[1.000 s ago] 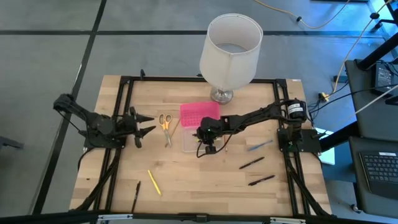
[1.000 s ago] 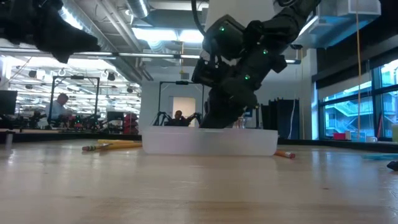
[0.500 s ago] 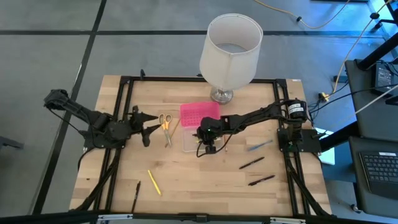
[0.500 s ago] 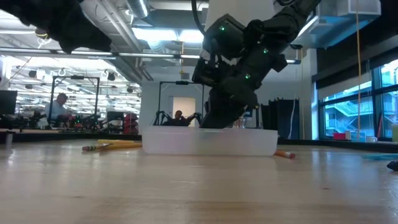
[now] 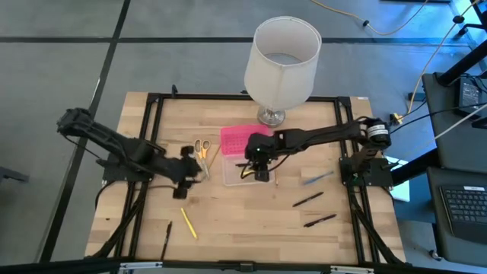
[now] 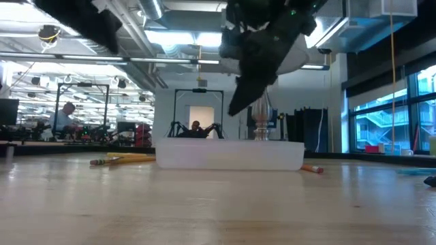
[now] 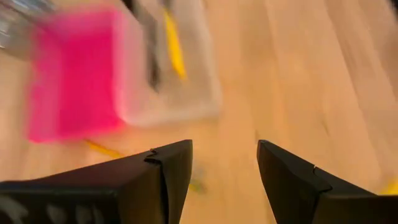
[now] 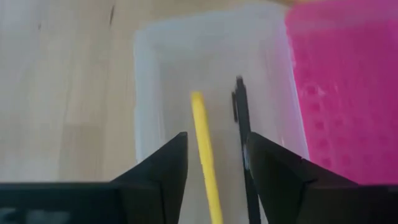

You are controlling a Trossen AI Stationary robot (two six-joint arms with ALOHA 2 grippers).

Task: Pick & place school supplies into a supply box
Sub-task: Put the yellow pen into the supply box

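Observation:
The supply box's clear tray lies at the table's middle, with its pink lid open on the far side. A yellow pencil and a black pen lie in the tray. My right gripper hangs open and empty above the tray, and in the low view it shows well clear of the tray. My left gripper is open and empty, left of the tray. Yellow-handled scissors lie flat just beyond it.
A white lamp stands at the far edge behind the lid. A yellow pencil and a dark pen lie near left. Two black pens and a blue pen lie at the right.
My right gripper has risen out of the clear tray and now hangs well above it. My left gripper has swept nearer and a little toward the table's right, from left of the scissors to just in front of them.

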